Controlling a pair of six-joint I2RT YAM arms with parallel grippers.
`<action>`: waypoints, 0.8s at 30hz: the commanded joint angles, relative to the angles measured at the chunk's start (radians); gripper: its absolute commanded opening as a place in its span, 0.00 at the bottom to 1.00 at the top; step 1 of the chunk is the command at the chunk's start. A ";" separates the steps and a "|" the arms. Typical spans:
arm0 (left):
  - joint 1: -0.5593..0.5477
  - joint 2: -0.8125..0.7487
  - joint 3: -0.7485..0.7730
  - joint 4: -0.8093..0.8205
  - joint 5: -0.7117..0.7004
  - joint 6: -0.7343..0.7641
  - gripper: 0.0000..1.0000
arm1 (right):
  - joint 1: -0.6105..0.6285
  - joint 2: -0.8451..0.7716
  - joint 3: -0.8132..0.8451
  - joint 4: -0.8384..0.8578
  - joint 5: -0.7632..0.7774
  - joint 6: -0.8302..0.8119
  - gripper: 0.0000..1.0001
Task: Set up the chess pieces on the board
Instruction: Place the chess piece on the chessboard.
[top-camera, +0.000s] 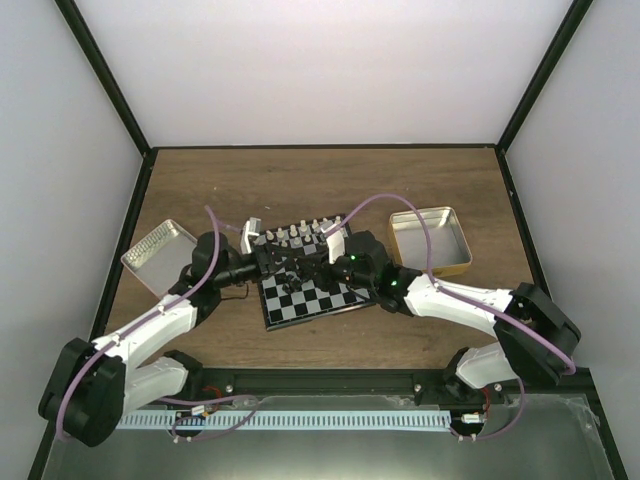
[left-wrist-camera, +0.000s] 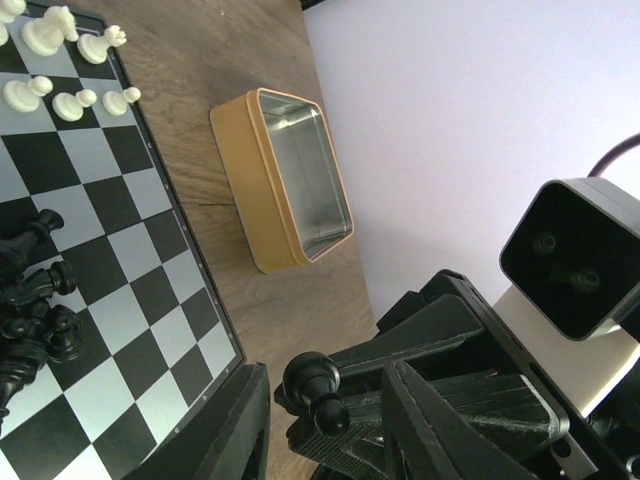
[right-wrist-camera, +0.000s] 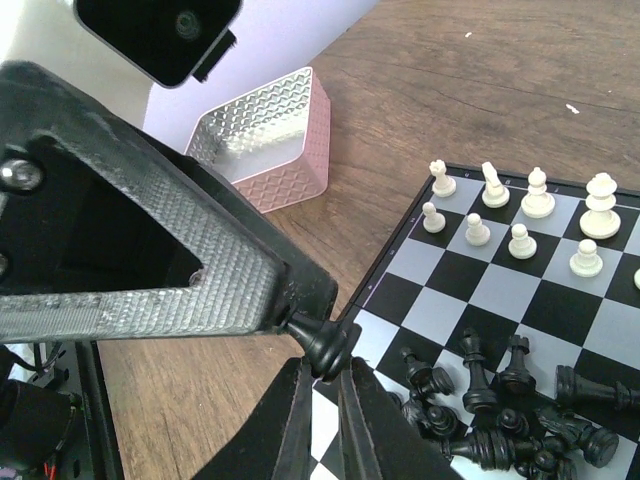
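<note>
Firmly, the right jaws pinch a black pawn (right-wrist-camera: 325, 346).

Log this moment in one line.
right gripper: shut on black pawn | left gripper: beside pawn, grip unclear | board: black pieces heaped

Low in my view sits a black pawn (left-wrist-camera: 315, 385); the board (left-wrist-camera: 150, 300), with heaped black pieces (left-wrist-camera: 35, 300), fills the left, and a gold tin (left-wrist-camera: 285, 180) lies upper centre.
</note>
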 joint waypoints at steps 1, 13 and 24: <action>-0.006 0.018 -0.006 0.057 0.042 -0.002 0.28 | 0.009 0.010 0.027 0.026 -0.012 -0.007 0.10; -0.006 -0.008 -0.007 -0.020 -0.015 0.057 0.04 | 0.009 0.024 0.041 -0.019 0.004 -0.023 0.24; -0.039 0.045 0.185 -0.464 -0.265 0.348 0.04 | -0.012 -0.071 0.020 -0.178 0.342 0.030 0.48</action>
